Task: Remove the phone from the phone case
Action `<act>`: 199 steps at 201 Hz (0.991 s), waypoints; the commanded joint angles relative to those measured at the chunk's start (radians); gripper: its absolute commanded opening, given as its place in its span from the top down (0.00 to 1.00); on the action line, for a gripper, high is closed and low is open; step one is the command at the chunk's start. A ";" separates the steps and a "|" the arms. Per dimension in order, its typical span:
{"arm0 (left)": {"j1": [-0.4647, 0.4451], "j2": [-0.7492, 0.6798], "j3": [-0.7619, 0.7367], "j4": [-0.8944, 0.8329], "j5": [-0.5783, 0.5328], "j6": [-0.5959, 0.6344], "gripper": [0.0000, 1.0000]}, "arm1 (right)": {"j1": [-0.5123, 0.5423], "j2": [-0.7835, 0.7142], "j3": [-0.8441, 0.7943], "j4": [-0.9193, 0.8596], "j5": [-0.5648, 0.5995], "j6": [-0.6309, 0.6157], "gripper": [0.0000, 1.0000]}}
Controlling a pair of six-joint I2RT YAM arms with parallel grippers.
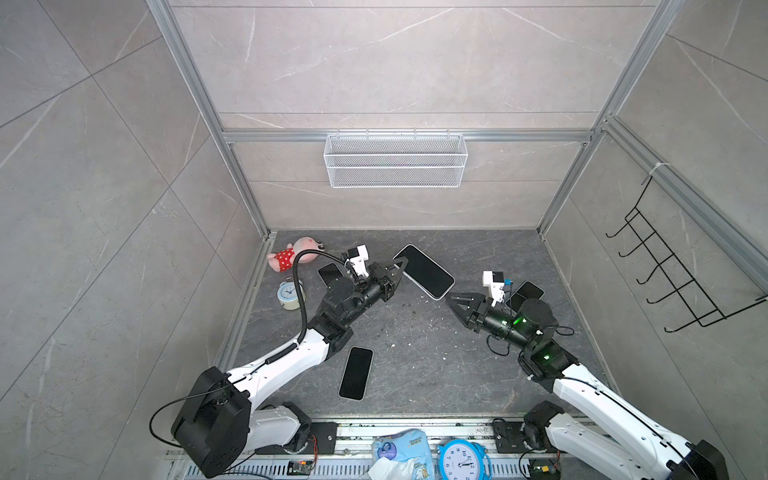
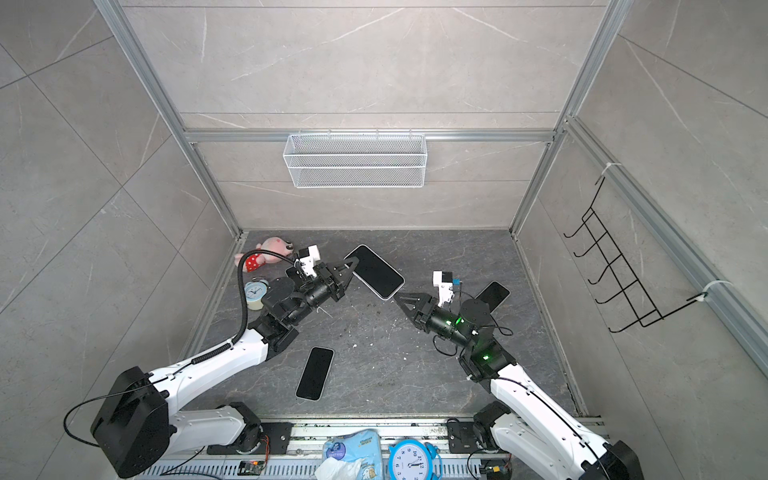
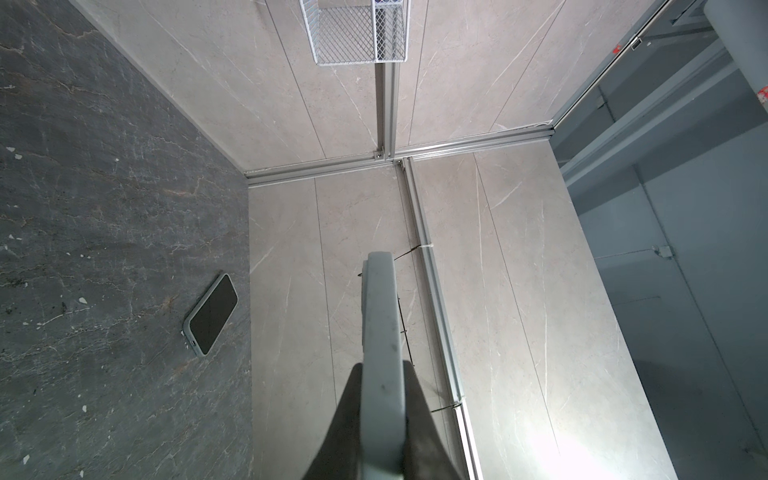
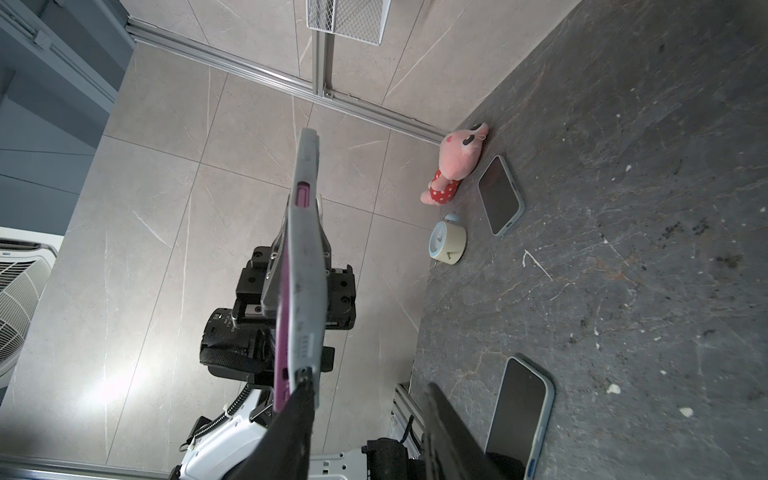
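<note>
Left gripper was clamped on the phone case near one end, holding it off the dark table, toward the back and middle. In the left wrist view, its two dark fingers pressed both faces of the case. Right gripper met the case's opposite end with its jaws apart. In the right wrist view, one fingertip touched the case's near corner and the other stood off to the side, with nothing between them.

The case was pale grey with a lighter rim. In both top views the black screen faced up at a tilt. A magenta strip of the phone showed along the case's edge and through a side cutout.

Bare table lay below the raised case and between the two arms. Three other phones lay flat: one near the front, one beside the left arm, and one behind the right wrist. A pink plush toy and a small clock sat near the left wall.
</note>
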State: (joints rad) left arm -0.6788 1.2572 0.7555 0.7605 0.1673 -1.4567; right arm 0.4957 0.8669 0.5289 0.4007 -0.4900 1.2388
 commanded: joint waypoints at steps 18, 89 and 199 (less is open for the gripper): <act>-0.009 -0.026 0.008 0.120 -0.007 -0.004 1.00 | 0.005 -0.019 -0.010 0.034 0.004 0.011 0.55; -0.010 -0.015 0.013 0.126 -0.013 -0.001 1.00 | 0.006 -0.016 -0.020 0.056 0.001 0.019 0.55; -0.012 0.006 0.001 0.159 -0.023 0.000 1.00 | 0.006 -0.017 -0.020 0.069 -0.001 0.028 0.55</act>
State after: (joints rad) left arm -0.6857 1.2625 0.7414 0.7761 0.1555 -1.4555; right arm 0.4957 0.8558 0.5159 0.4328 -0.4904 1.2610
